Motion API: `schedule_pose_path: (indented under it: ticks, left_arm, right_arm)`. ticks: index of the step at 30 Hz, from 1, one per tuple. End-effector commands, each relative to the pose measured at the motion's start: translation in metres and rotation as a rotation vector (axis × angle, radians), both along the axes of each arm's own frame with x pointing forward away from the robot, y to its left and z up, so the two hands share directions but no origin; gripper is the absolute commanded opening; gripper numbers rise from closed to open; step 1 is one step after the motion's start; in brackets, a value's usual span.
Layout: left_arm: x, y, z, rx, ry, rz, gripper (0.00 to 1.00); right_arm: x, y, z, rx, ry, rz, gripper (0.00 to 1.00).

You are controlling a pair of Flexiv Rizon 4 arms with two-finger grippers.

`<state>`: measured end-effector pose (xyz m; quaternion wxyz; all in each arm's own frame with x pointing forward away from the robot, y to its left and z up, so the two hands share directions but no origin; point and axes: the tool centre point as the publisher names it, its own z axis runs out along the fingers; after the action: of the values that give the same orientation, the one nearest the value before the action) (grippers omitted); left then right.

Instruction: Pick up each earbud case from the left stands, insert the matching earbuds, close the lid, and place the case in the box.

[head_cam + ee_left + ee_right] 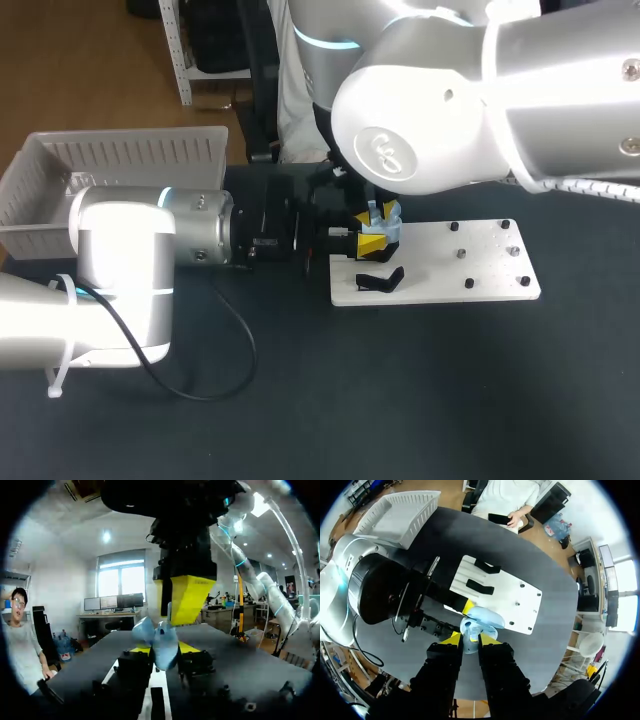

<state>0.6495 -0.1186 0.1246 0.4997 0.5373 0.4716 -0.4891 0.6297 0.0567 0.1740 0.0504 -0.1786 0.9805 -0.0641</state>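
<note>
A dark, matte counter (420,400) fills most of the head view, and a brown, wood-toned floor (85,60) lies past its far edge. In the left wrist view a white wall (55,570) holds a bright window (120,575). Below the window a desk (107,616) carries monitors (115,601). A round ceiling light (106,536) glows overhead.

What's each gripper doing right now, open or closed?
Left gripper: closed on the open light-blue earbud case.
Right gripper: closed on a light-blue piece at the case, maybe an earbud.

Strong glare on right arm (450,110)
</note>
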Motion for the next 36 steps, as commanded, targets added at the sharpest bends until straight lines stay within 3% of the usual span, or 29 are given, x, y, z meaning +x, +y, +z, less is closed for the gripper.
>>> schedule_pose_path:
  ticks: [1,36]
  left_arm:
    - [-0.0023,-0.0009,-0.0005,-0.002,-0.004,0.010,0.00]
    - [-0.0023,-0.0009,-0.0005,-0.002,-0.004,0.010,0.00]
  right_arm:
    - [0.0009,-0.0001,-0.0010,-0.001,-0.003,-0.003,0.00]
    - [0.0095,0.0000,-0.0048,-0.006,-0.009,-0.008,0.00]
